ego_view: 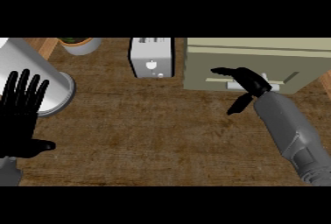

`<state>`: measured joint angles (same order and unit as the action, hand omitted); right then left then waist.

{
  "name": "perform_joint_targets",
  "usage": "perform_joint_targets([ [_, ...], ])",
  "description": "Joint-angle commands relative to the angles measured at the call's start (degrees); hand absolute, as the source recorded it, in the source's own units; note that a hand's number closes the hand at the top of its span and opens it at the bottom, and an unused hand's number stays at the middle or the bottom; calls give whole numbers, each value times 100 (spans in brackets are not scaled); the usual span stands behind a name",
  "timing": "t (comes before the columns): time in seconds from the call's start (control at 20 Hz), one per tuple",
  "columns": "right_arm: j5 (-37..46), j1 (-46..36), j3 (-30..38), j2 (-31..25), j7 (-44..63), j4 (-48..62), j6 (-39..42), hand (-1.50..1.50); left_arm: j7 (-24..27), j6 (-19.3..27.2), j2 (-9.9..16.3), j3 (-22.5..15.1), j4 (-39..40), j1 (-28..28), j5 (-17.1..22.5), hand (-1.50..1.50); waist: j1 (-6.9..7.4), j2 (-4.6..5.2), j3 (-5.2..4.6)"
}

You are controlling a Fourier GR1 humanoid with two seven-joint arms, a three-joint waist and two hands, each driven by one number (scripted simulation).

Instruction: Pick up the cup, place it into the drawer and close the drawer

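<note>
A brown, wood-grained surface [155,135] fills the view, with a strip of lighter wood showing at its far left edge. At the far right stands a pale olive drawer unit [258,61], its front carrying a light handle [249,83]. The right robot hand [249,81] lies over that drawer front at the handle, fingers bent toward it and thumb hanging down on the near side; whether they actually close round the handle cannot be told. Its grey forearm [294,135] runs in from the lower right. To the left of the drawer unit, at the far middle, sits a white toaster [152,57]. Further left, at the far edge, a grey pot with a green plant [81,43] is partly cut off. A large white cylinder [32,74] lies at the far left. The left robot hand [19,118] rests in front of it, fingers straight and spread, pointing up. The cup cannot be seen anywhere.
</note>
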<state>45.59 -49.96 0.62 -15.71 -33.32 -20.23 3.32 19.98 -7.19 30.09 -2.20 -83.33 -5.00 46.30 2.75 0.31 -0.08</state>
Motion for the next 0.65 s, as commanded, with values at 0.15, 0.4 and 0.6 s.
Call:
perform_joint_targets([
  [0.15, -16, -595, 293, -326, 18, 854, -101, -150, -66, -23, -3, -5, 137, -245, -170, -150, 156, 160, 28],
  [0.4, -80, -869, 398, -545, 101, 1008, 115, -150, -77, -172, -43, -48, 76, -198, -136, -150, 270, 175, 31],
  [0.6, -54, -887, 389, -501, -40, 1070, 30, -150, 195, -80, -238, -103, 477, -292, -432, -150, 201, 189, 27],
])
